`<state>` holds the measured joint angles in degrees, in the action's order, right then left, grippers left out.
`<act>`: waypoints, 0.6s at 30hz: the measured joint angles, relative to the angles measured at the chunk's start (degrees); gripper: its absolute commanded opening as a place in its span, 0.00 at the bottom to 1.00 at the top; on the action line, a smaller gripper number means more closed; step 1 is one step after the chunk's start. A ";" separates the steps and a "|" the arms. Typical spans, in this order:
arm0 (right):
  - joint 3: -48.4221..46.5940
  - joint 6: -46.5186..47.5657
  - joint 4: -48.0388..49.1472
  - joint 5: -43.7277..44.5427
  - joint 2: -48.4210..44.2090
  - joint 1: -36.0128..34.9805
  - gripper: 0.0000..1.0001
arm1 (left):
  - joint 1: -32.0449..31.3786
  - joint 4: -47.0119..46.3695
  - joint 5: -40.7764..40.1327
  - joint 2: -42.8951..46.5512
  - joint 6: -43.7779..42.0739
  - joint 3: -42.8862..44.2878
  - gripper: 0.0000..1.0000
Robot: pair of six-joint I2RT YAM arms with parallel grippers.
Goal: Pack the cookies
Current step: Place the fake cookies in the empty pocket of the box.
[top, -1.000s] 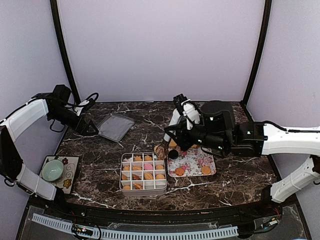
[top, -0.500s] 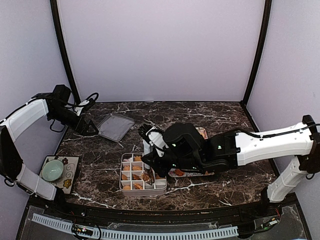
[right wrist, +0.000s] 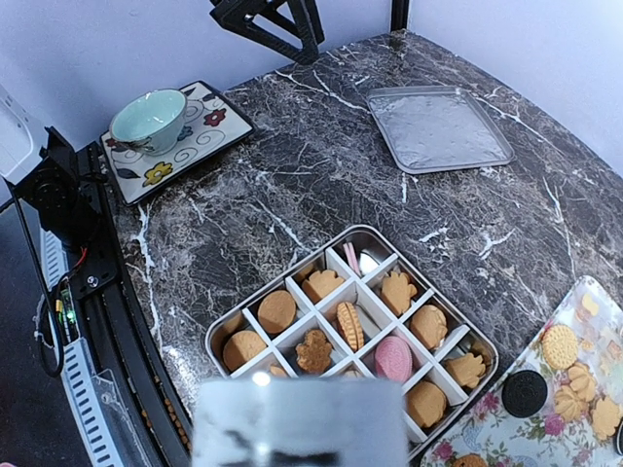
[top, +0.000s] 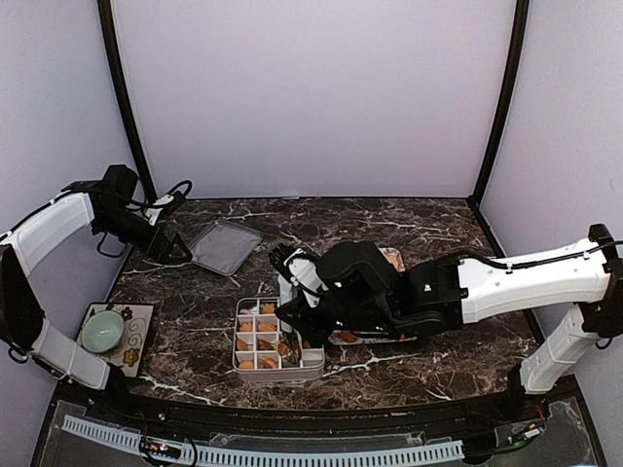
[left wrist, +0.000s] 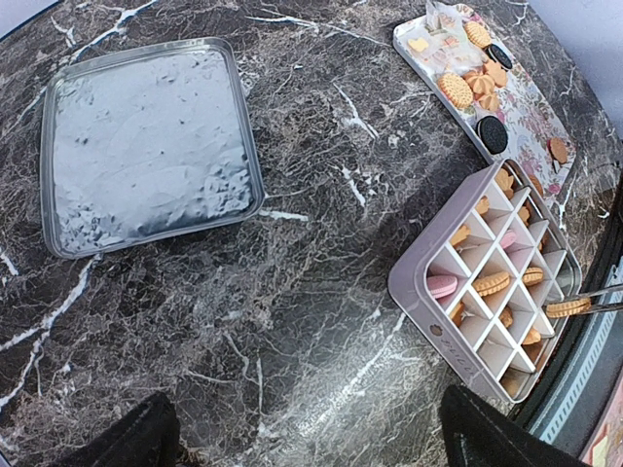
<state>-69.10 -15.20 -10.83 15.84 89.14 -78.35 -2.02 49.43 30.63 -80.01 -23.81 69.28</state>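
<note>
top: right pincer (top: 290,336) over divided tin (top: 277,374); left pincer (top: 173,251) gaping, empty, well left of tin | left wrist: metal tongs (left wrist: 605,307) nip golden cookie (left wrist: 567,307) above tin | right wrist: right pincer grips tongs; cookies (right wrist: 350,326) golden, some pink, in tin

Marble table (top: 292,220): flat lid (top: 225,246), divided tin (top: 277,374), floral tray (left wrist: 527,98), patterned saucer (top: 139,331).

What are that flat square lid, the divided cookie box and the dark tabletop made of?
The flat silvery square lid looks like thin tin: dull metallic sheen, dimpled face, rolled rim. The grey divided box seems matching metal, with matt white, plastic-looking partitions. The dark veined tabletop looks like polished marble, though it may be a printed laminate.
</note>
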 measured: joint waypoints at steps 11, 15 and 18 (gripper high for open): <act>0.00 -0.33 -0.52 0.33 -0.04 -0.04 0.32 | 0.00 0.00 0.31 0.00 0.00 0.00 0.96; 0.00 -0.33 -0.90 0.48 -0.35 -0.04 0.33 | 0.00 0.02 0.42 0.00 0.00 0.00 0.96; 0.00 -0.31 -1.03 0.48 -0.66 -0.04 0.34 | 0.00 0.02 0.46 0.00 0.02 0.00 0.96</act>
<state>-69.10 -15.51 -11.86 16.32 88.49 -78.39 -2.02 49.45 31.09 -80.01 -23.79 69.28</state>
